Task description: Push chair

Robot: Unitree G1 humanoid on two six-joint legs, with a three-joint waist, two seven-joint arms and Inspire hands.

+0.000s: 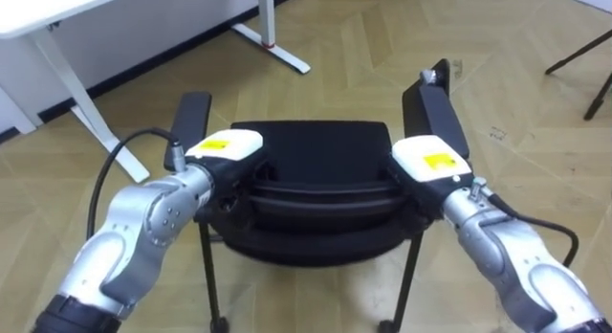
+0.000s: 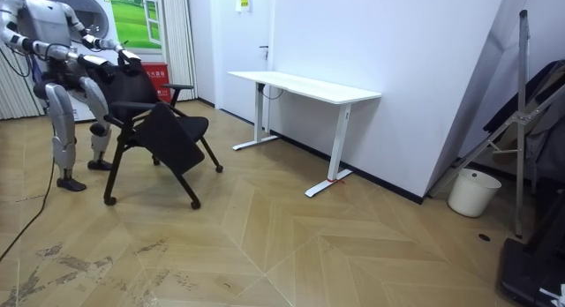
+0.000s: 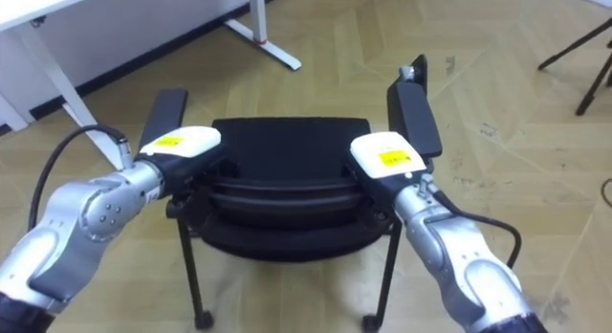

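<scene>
left hand (image 1: 228,147), right hand (image 1: 432,163) on chair (image 1: 316,146) back
at its top edge's two corners; their grip cannot be told.

I'm driving in what looks like a sparse office or test room: a white desk (image 2: 305,86) against a plain white wall (image 2: 397,42), a black chair (image 2: 172,138) on castors, herringbone wood floor (image 2: 309,245), a white bin (image 2: 473,192), folded stands (image 2: 521,122) leaning in the corner.
</scene>
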